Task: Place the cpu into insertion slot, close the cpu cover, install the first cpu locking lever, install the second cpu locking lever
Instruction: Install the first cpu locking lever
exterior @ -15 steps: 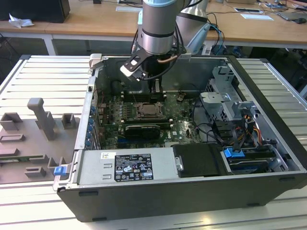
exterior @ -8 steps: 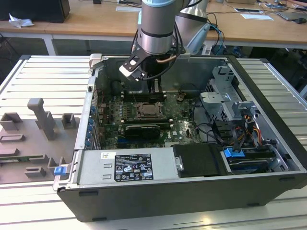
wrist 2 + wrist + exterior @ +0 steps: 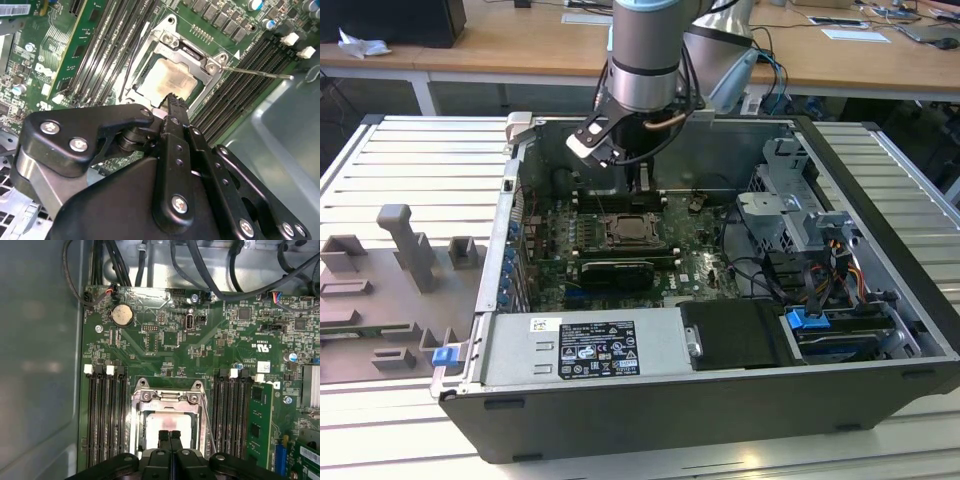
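Cpu [image 3: 169,421], a pale silver-tan square chip, sits seated under the silver metal frame cover [image 3: 167,396]. The black claw [image 3: 170,436], tips together, is probably poised for pressing.

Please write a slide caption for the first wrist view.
Shut gripper over the cpu, which lies framed by the closed cpu cover.

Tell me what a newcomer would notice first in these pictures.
In the exterior view, the robot arm reaches down into the open computer case. In the first wrist view its shut gripper hangs over the pale cpu, framed by the silver cpu cover on the green board. In the second wrist view a thin metal lever sticks out beyond the cover's corner.
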`<control>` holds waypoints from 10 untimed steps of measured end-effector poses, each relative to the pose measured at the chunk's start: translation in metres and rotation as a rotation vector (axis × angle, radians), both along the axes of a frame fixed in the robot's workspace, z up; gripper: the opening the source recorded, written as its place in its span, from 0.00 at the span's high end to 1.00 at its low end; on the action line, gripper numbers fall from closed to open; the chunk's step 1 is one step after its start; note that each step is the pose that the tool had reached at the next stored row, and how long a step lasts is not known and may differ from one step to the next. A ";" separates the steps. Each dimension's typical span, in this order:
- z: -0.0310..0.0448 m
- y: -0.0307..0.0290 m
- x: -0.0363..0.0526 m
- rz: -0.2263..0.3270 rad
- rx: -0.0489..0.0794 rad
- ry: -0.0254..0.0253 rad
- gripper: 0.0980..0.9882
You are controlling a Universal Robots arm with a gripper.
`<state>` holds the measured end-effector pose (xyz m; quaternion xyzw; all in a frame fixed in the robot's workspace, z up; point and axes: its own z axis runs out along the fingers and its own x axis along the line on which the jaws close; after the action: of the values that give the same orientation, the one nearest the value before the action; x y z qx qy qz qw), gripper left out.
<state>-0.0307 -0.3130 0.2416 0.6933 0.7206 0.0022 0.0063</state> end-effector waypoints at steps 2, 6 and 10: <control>0.0113 0.0000 0.0000 0.000 0.000 -0.0001 0.99; 0.0306 0.0000 0.0000 0.001 -0.002 -0.0005 0.99; 0.0301 0.0000 0.0000 0.088 -0.002 -0.0007 0.99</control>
<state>-0.0308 -0.3130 0.2717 0.6610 0.7503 0.0020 0.0071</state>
